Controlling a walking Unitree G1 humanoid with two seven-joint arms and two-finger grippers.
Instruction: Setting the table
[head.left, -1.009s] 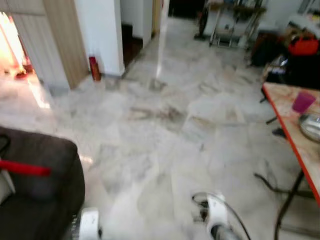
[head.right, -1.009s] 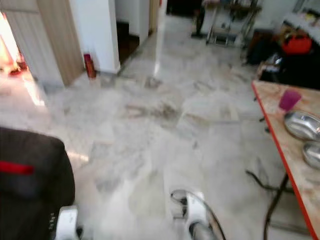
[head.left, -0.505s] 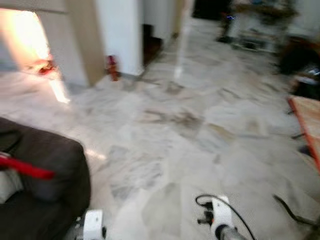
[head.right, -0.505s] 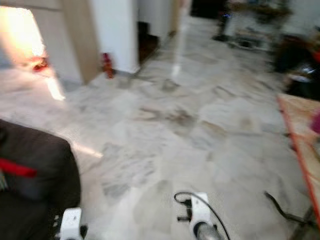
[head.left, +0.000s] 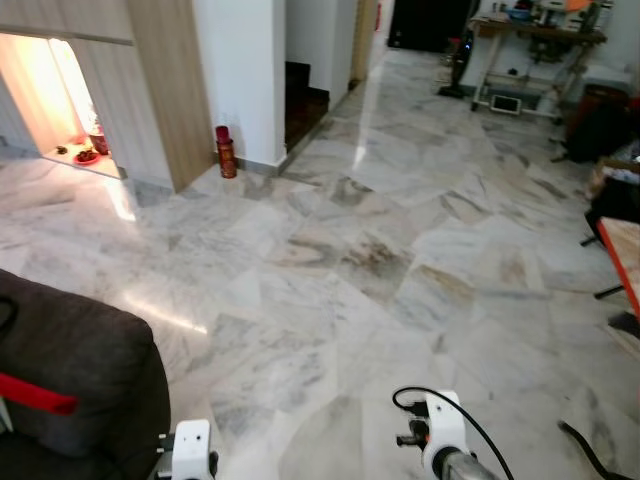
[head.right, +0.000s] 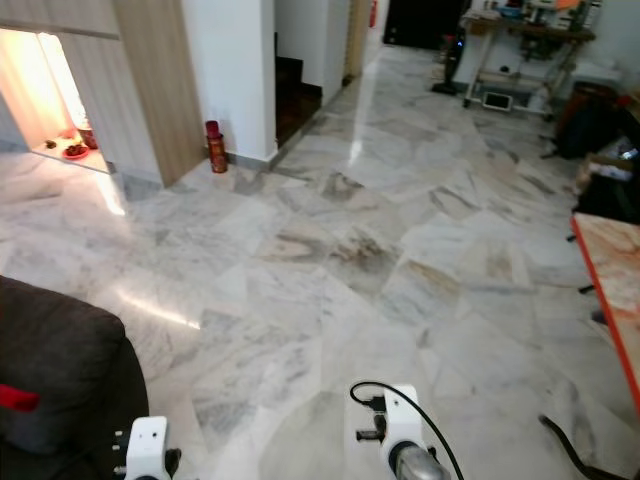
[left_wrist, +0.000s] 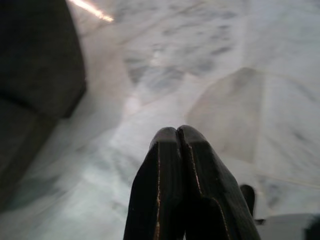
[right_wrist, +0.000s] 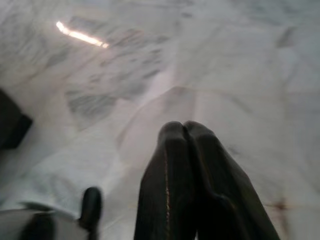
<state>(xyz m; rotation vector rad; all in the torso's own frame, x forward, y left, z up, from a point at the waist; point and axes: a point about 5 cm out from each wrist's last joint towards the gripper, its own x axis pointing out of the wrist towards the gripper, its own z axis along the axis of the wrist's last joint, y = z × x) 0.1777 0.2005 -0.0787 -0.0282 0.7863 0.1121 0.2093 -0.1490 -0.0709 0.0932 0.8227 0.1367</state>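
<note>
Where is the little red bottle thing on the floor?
The red canister stands on the marble floor ahead on the robot's left, at the foot of the white pillar, beside the wooden panel.

grey-veined white marble floor (head.left: 400, 230), dark grey sofa (head.left: 70, 370), orange-edged table (head.right: 605, 290).

Glossy veined marble floor (head.left: 400, 230), reflecting light. Matt dark cloth on sofa (head.left: 70, 370). Wood-grain wall panel (head.left: 165, 80); ribbed matt black left pincer (left_wrist: 178, 131) fingers.
</note>
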